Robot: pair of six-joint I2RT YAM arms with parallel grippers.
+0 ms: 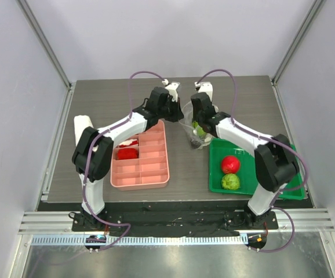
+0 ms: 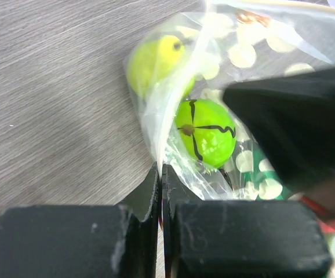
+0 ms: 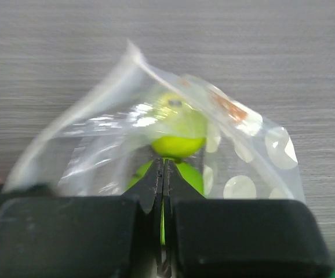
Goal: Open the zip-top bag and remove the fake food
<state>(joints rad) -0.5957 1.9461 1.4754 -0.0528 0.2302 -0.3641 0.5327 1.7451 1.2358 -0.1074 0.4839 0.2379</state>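
Plastic of the zip-top bag (image 1: 195, 138) is pinched from one side at centre frame, the left gripper (image 2: 160, 171) clamped tight on its film and the right gripper shut on nothing at the bag's opening. Inside sit a pear (image 2: 155, 58) and a green ball (image 2: 205, 132). A red apple (image 1: 230, 164) lies in the green tray (image 1: 250, 184), lower right.

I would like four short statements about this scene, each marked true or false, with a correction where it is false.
1. The red apple lies in the green tray. True.
2. The left pincer, but not the right pincer, is shut on the plastic of the zip-top bag. True.
3. The zip-top bag is empty. False: a yellow-green pear and a round green fruit are inside it.
4. The pink divided tray stands to the right of the green tray. False: it stands to the left, beside the left arm.
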